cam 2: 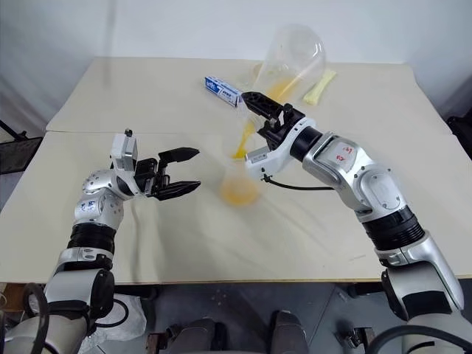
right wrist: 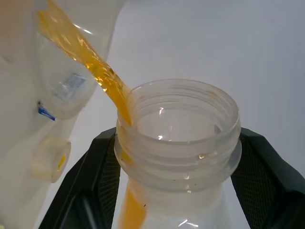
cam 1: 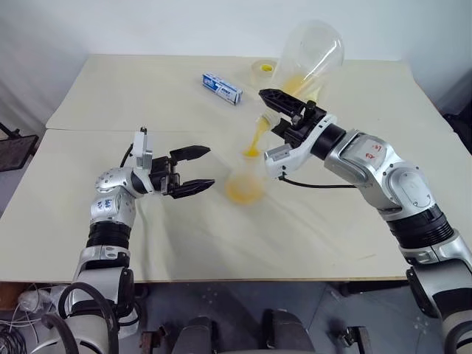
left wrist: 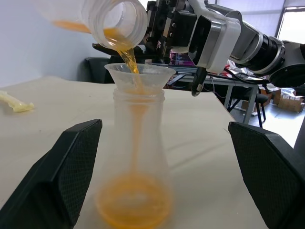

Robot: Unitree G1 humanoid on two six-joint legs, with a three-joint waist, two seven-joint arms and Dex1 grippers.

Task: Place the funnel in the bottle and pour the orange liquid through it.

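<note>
pouring now: right gripper point(cam 1: 284, 110) clamped on the neck of a tilted clear flask point(cam 1: 313, 55), mouth down, raised over mid-table. orange liquid point(left wrist: 128, 55) streaming from that mouth into the funnel point(left wrist: 138, 75), seated upright in the bottle point(left wrist: 138, 157). orange pooling in the bottle's base. bottle standing on the table point(cam 1: 147, 96), between the two grippers. left gripper point(cam 1: 193, 169) beside the bottle, fingers point(left wrist: 71, 167) spread wide either side of it, not touching. blue-and-white box point(cam 1: 222, 88) and tape roll point(cam 1: 261, 72) further back. pale yellow packet point(cam 2: 318, 86) near the far edge.
</note>
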